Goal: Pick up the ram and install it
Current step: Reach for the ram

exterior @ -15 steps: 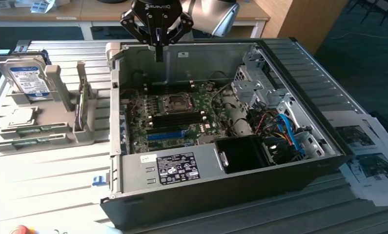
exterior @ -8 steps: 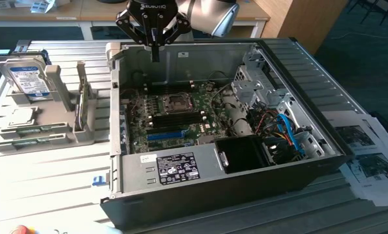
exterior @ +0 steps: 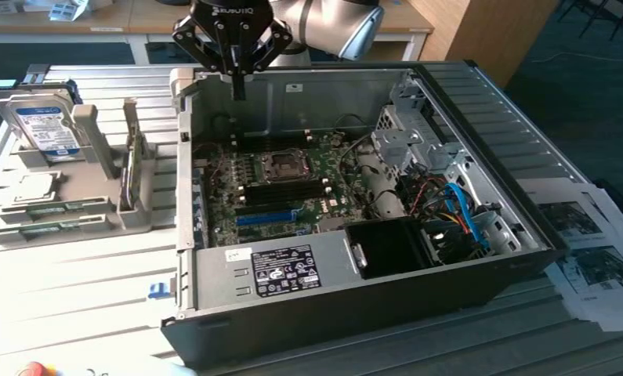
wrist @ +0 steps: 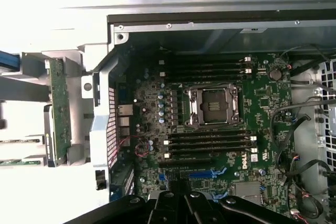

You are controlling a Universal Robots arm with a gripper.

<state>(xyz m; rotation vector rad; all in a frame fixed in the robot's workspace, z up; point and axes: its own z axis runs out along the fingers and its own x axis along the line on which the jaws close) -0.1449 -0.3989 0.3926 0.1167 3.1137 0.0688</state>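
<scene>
The ram is a narrow green board standing on edge in a slot of the grey holder, left of the computer case; in the wrist view the ram sits at the left edge. My gripper hangs shut and empty over the far left corner of the open case, well apart from the ram. Its dark linkage frames the motherboard below. Black memory slots lie on both sides of the processor socket.
In the grey holder a silver hard drive stands upright, a square processor chip lies flat, and two green strips rest at its front. Cables and a drive cage fill the case's right side. Printed papers lie at the exterior view's right.
</scene>
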